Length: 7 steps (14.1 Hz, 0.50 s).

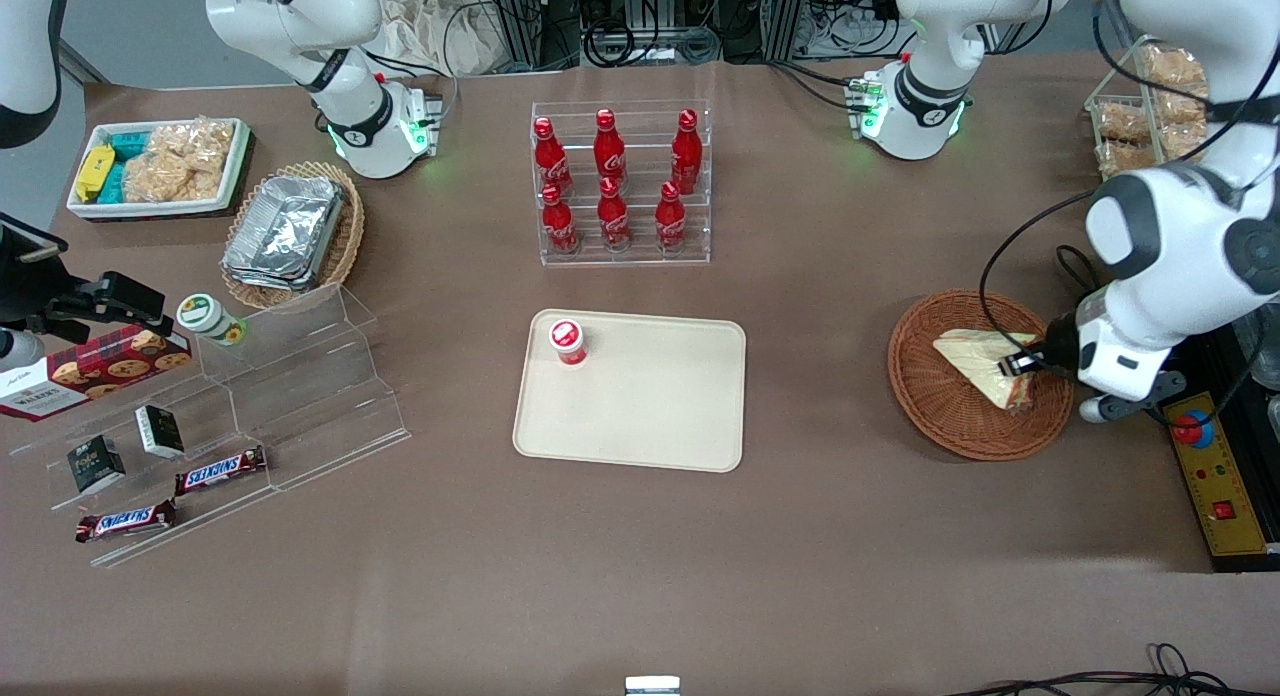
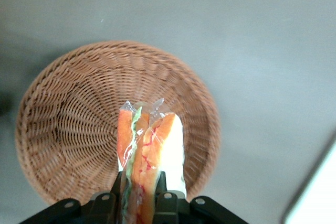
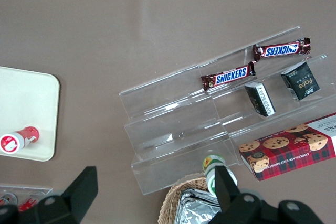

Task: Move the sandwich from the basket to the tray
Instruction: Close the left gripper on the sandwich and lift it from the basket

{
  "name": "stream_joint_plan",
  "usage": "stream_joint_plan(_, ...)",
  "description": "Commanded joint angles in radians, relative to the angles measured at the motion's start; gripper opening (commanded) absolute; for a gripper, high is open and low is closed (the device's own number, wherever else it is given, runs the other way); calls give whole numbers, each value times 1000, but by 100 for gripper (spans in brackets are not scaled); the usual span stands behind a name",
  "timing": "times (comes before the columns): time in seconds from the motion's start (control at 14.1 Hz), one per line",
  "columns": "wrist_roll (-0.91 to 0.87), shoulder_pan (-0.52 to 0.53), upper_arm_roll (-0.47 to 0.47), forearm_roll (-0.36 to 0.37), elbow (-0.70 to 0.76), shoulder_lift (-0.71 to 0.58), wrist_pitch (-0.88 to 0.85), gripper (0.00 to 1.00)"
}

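Pincer (image 1: 1022, 368) sits at right of the front frame, over the basket (image 1: 925, 396), clenched on the sandwich (image 1: 975, 354). Wrist view confirms it: both fingers (image 2: 164, 199) press the wedge (image 2: 149, 153) from either side, with the orange filling edge facing the camera. The woven bowl (image 2: 63, 129) shows underneath, so my read is the wedge is lifted or just lifting; I can't tell whether any part touches the weave.

Key geometry: grip is on the thick end. The wedge's long axis runs from the pincer toward frame left in the front view, slightly up, tip over the bowl's upper-left part.

Tray (image 1: 690, 446) is at centre frame, well apart from the bowl, roughly along that same line. Carry is mostly a straight sideways haul across the desk (image 1: 800, 556).

Watch: a small red-capped jar (image 1: 567, 340) stands in the tray's upper-left corner. The rest of the tray is bare, so aim for the nearer half.
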Motion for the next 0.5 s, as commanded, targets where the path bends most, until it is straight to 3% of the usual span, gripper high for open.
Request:
stream_joint_plan(0.0,-23,-6,-33,17,83,-94,-150,27)
stream_joint_plan(0.21,-108,-6,-116,53,202,-142,-331,27)
stream_joint_plan(0.43,-269,-6,-275,125,322,-133,-458,27)
